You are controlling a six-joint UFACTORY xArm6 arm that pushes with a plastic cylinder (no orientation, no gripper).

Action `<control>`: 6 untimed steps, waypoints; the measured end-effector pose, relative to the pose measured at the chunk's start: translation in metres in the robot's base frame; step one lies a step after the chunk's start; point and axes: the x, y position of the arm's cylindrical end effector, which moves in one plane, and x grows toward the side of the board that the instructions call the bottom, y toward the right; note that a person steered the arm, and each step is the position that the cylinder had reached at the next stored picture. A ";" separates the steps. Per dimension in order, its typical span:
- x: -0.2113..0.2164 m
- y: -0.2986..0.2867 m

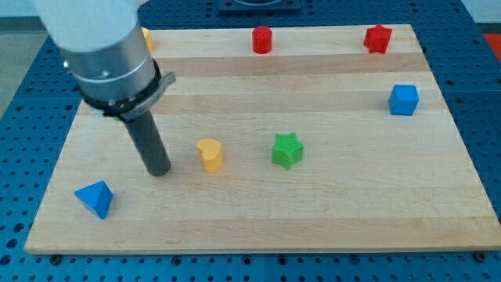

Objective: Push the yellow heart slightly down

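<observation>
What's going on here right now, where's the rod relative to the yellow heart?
My tip rests on the wooden board, to the view's left of the yellow heart block, with a gap between them. The heart has not been reached. A green star block sits on the heart's right, and a blue pyramid-like block lies lower left of my tip.
</observation>
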 end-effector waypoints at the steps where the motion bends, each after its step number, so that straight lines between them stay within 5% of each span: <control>1: -0.024 0.009; 6: 0.009 0.109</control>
